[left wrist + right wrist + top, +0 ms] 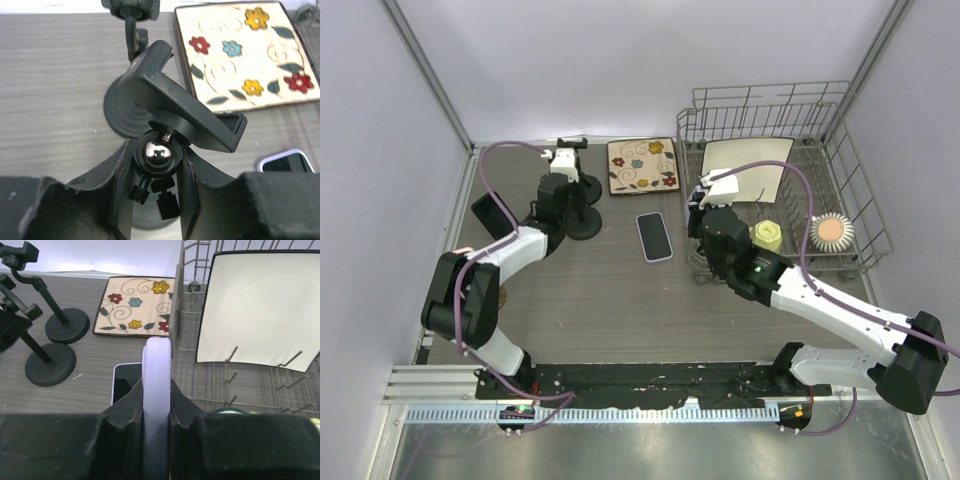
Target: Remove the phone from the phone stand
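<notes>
Tabletop of grey wood grain, seen from above, with two robot arms bolted at 6 o'clock.

From 5 o'clock the right arm reaches up toward 2 o'clock. Its right pincer is clenched on a lavender slab, thin and round-topped, held upright and seen edge-on. It has the outline of a phone on its edge, but I cannot tell more.

Just below and to 9 o'clock of that pincer, near the middle of the tabletop, a phone lies flat with its dark screen up and a pale rim around it. It is apart from both stands.

From 7 o'clock the left arm bends up toward 10 o'clock. The left pincer is grasping the black phone stand: the stand's chrome ball joint sits between the two fingers, just under the tilted clamp head. The clamp holds nothing. The stand's round base rests on the tabletop.

Just beyond it, toward 11 o'clock, stands a second black stand, also with a bare clamp.

At 12 o'clock lies a cream mat printed with flowers.

From 1 to 3 o'clock sits a wire dish rack, with a square white plate propped on edge inside it.
</notes>
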Available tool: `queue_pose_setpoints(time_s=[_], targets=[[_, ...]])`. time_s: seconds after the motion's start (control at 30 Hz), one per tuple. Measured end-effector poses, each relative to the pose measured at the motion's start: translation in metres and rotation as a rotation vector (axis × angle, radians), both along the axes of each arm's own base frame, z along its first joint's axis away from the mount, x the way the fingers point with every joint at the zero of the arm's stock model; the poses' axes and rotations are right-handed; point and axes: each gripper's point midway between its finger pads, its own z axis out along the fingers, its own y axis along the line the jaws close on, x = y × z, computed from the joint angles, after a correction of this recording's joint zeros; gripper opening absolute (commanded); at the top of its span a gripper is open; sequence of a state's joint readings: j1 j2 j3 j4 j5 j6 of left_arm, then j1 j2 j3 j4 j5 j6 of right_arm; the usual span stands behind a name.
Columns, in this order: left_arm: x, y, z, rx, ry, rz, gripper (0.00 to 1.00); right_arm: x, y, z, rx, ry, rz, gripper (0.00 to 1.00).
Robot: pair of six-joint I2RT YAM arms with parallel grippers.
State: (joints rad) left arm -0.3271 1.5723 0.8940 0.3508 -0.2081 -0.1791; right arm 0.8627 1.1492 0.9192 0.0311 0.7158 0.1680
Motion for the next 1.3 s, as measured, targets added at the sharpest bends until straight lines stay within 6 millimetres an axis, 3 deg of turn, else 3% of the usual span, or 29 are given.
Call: queue_pose_setpoints(time_s=[0.17, 0.3, 0.4, 0.53, 0.63, 0.73, 0.9, 1.03, 1.13, 1.3], targets=[[0.034, 0.009, 0.004, -0.009, -0.012, 0.033, 0.11, -0.005, -0.011, 0.01, -0.028, -0.019, -0.005, 0.01], [0.045, 0.009, 0.004, -0.007, -0.016, 0.038, 0.21, -0.009, -0.019, 0.016, -0.049, -0.032, -0.017, 0.01], [0.046, 0.009, 0.004, -0.003, -0.012, 0.038, 0.39, -0.009, -0.022, 0.017, -0.065, -0.036, -0.023, 0.01], [0.044, 0.01, 0.002, 0.004, 0.001, 0.038, 0.7, -0.009, -0.023, 0.014, -0.085, -0.029, -0.02, 0.01], [0.038, 0.011, -0.003, 0.012, 0.03, 0.036, 0.87, -0.009, -0.023, 0.012, -0.097, -0.025, -0.017, 0.01], [0.031, 0.013, 0.006, 0.015, 0.039, 0.032, 0.98, -0.008, -0.02, 0.01, -0.109, -0.016, -0.008, 0.01], [0.012, 0.015, 0.05, -0.004, -0.01, 0.018, 1.0, -0.006, -0.014, 0.012, -0.111, -0.006, 0.01, 0.01], [-0.01, 0.018, 0.092, -0.025, -0.061, -0.001, 1.0, -0.006, -0.008, 0.021, -0.092, 0.004, 0.024, 0.01], [-0.03, 0.016, 0.111, -0.029, -0.076, -0.023, 1.0, -0.005, -0.003, 0.032, -0.058, 0.007, 0.036, 0.01], [-0.081, -0.008, 0.136, -0.019, -0.135, -0.135, 1.0, -0.003, 0.01, 0.043, 0.01, 0.023, 0.06, 0.01]])
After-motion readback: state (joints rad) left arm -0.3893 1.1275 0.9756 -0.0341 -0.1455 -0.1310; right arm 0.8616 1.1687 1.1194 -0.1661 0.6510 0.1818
